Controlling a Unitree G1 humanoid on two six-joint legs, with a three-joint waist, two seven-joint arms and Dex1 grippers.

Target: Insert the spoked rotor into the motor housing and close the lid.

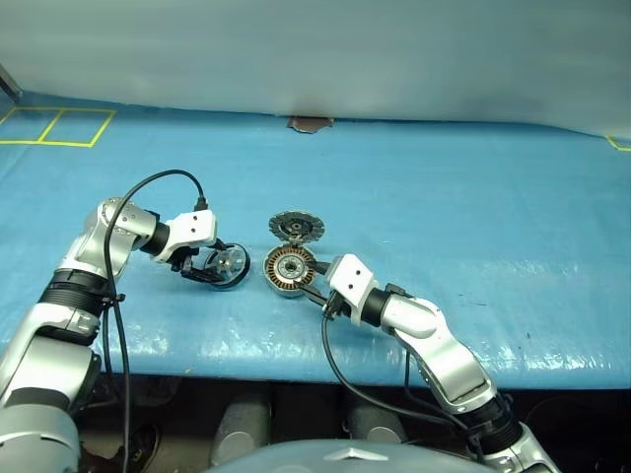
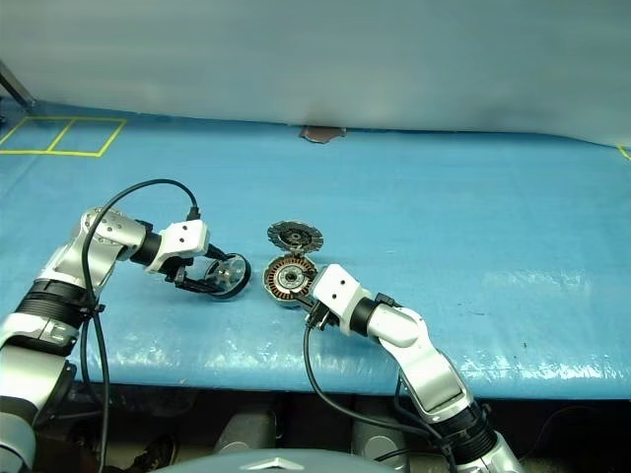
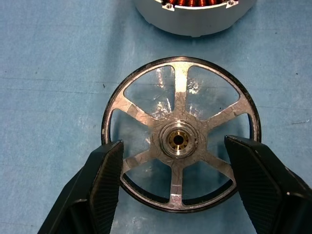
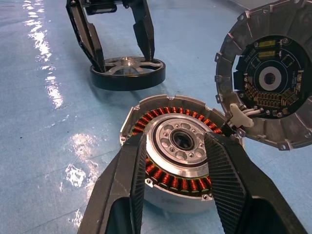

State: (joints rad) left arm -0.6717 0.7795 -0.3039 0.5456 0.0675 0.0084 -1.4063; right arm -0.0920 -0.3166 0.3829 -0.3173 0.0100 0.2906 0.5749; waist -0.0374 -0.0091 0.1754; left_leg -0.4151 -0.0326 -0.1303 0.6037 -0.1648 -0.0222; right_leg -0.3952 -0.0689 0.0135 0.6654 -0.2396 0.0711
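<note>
- While the spoked rotor (image 1: 228,264) lies flat on the blue counter (image 1: 444,227), left of centre in the head views, the left tool (image 1: 209,273) stands over it with its two black fingers (image 3: 105,180) spread wide, one on each side of the rim.
- From the left wrist view, both fingers reach over the rim, past its outer edge; whether they touch it I cannot tell. The rotor is not lifted.
- Just right of the rotor, at the middle of the frame, the motor housing (image 1: 289,269) rests on the counter, its copper-brown winding ring and silver hub facing up.
- Its lid (image 1: 297,228) is swung open and stands behind it, toward the upper part of the frame, joined at the housing's edge, with a dark circuit face showing in the right wrist view.
- At the housing's lower right edge, the right tool (image 4: 175,168) has its fingers partly open, straddling the near wall and windings; a firm grip cannot be confirmed.
</note>
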